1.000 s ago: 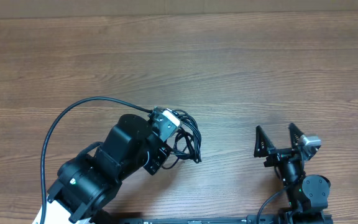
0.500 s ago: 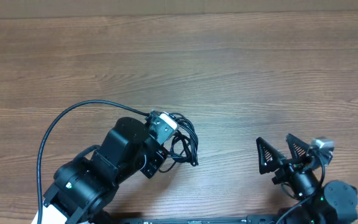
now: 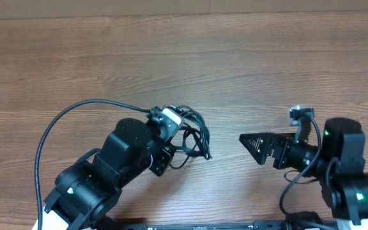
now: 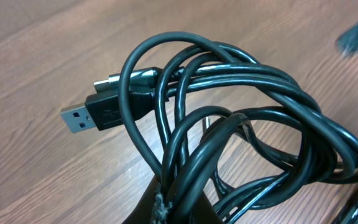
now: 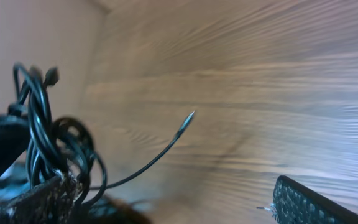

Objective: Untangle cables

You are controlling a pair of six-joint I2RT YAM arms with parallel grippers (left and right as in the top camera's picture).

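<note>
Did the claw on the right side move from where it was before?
Yes. The right claw turned from pointing up the table and swung left, toward the cables.

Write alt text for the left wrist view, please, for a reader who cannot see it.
A tangled bundle of black cables fills the view, in front of a wooden table. A USB plug with a silvery tip sticks out at the left.

Seemingly a robotics lab bench: wood-grain table (image 3: 248, 70), black left arm (image 3: 101, 176), black right arm (image 3: 347, 179).
</note>
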